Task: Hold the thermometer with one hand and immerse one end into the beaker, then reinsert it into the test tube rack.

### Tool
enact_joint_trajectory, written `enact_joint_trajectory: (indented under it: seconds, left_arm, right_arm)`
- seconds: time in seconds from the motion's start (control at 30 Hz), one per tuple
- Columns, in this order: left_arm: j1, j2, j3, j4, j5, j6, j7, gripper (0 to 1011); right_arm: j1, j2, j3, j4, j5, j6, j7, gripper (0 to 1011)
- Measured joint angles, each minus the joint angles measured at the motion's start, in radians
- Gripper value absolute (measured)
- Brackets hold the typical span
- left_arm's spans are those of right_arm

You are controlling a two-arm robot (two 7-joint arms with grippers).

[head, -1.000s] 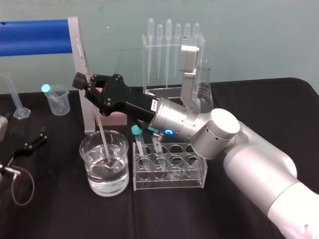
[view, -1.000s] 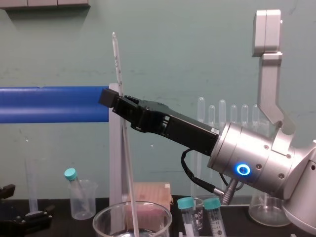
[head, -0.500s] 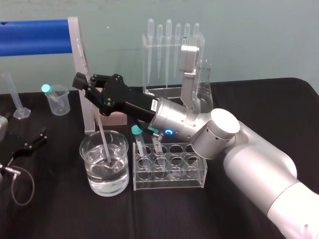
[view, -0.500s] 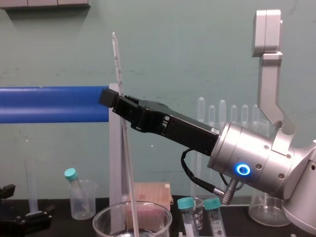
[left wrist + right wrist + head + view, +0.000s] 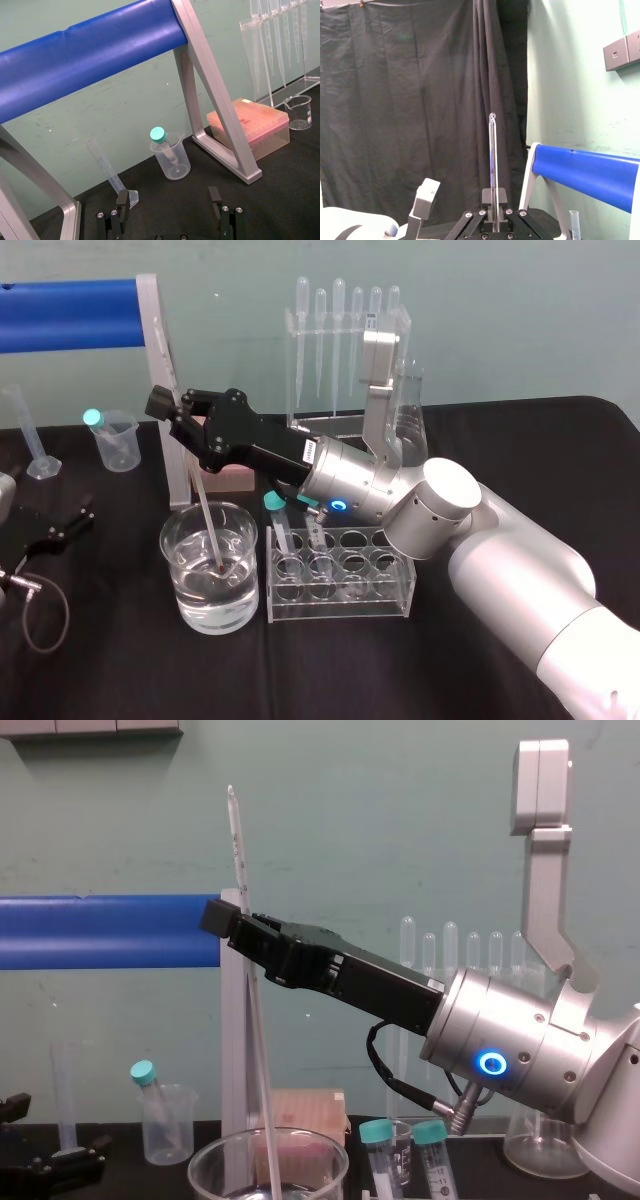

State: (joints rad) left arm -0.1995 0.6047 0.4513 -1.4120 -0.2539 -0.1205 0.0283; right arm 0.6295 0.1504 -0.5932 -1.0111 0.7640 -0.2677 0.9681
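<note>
The thermometer (image 5: 239, 850) is clamped in the right gripper (image 5: 178, 408), its red tip sunk in the beaker (image 5: 178, 570) at 9 o'clock of the test tube rack (image 5: 340, 585). From the chest, the beaker is cut off below. The left gripper (image 5: 169, 210) is parked at the beaker's 9 o'clock, fingers apart.

**Green wall, black bench, dark curtain**

A pale green wall (image 5: 500, 300) stands behind the bench (image 5: 150, 670), which is covered in black cloth. A blue padded bar (image 5: 65, 315) on a silver metal frame (image 5: 148, 330) runs along the wall. Black curtains (image 5: 395, 100) hang to one side, next to a grey box (image 5: 621, 49) fixed on the wall.
</note>
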Motion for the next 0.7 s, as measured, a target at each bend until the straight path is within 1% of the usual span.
enact_joint_trajectory:
  seconds: [0.7]
  left_arm:
    - [0.0, 0.0, 0.0, 0.0, 0.0, 0.0, 0.0, 1008]
  right_arm:
    - [0.0, 0.0, 0.0, 0.0, 0.0, 0.0, 0.0, 55]
